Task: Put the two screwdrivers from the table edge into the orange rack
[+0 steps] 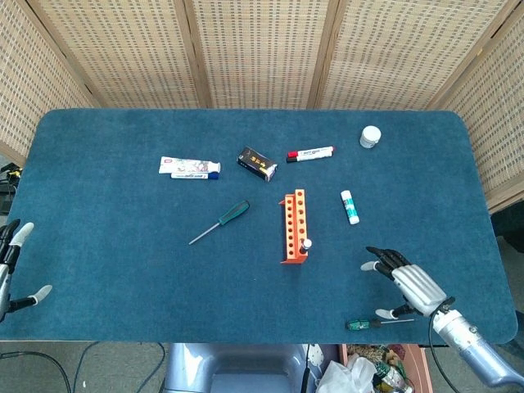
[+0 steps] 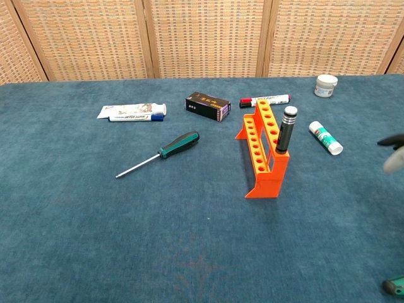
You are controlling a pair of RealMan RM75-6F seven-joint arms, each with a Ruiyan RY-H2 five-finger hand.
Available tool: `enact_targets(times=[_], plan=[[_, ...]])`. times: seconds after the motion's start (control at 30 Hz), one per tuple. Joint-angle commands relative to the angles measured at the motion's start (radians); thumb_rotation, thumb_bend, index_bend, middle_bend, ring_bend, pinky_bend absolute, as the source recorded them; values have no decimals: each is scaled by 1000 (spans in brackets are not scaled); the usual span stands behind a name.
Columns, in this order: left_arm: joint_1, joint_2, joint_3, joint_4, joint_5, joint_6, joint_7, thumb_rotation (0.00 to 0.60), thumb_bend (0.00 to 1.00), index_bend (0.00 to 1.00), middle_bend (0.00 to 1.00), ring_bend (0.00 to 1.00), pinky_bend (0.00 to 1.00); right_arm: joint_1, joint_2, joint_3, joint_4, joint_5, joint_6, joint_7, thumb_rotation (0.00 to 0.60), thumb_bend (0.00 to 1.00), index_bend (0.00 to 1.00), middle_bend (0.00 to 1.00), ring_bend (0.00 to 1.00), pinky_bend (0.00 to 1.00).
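Observation:
The orange rack (image 1: 293,227) (image 2: 264,149) stands mid-table. A black-handled screwdriver (image 1: 308,244) (image 2: 285,130) is upright in its near end, with nothing touching it. A small green-handled screwdriver (image 1: 372,323) (image 2: 394,287) lies at the near table edge. Another green-handled screwdriver (image 1: 219,221) (image 2: 161,153) lies flat to the left of the rack. My right hand (image 1: 409,285) hovers with its fingers spread just above the small screwdriver and holds nothing; in the chest view it is a blur at the right border (image 2: 394,152). My left hand (image 1: 10,266) hangs empty, fingers apart, off the table's left edge.
Along the far half lie a toothpaste tube (image 1: 190,168), a black box (image 1: 257,163), a red marker (image 1: 310,153), a glue stick (image 1: 350,206) and a white jar (image 1: 370,137). Wicker screens stand behind the blue table (image 1: 123,270).

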Motion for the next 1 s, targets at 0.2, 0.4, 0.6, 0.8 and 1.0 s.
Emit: enact_targets(times=[0.2, 0.4, 0.6, 0.8, 1.0], plan=[[-1, -2, -2, 1, -9, -7, 5, 600, 0, 0, 0, 0, 0, -24, -80, -28, -1, -62, -23, -166, 600, 150, 351, 0, 0, 0], [-1, -2, -5, 1, -14, -8, 4, 600, 0, 0, 0, 0, 0, -17, -117, -22, 8, -53, -58, -213, 600, 189, 373, 0, 0, 0], [-3, -2, -7, 4, -21, -14, 4, 600, 0, 0, 0, 0, 0, -21, -131, -24, 23, -45, -73, -247, 600, 189, 386, 0, 0, 0], [-6, -5, -8, 3, -25, -21, 12, 600, 0, 0, 0, 0, 0, -40, -120, -36, 15, -17, -85, -276, 600, 190, 392, 0, 0, 0], [-6, -8, -7, 1, -23, -19, 19, 600, 0, 0, 0, 0, 0, -50, -137, -47, 41, -10, -101, -283, 600, 202, 406, 0, 0, 0]])
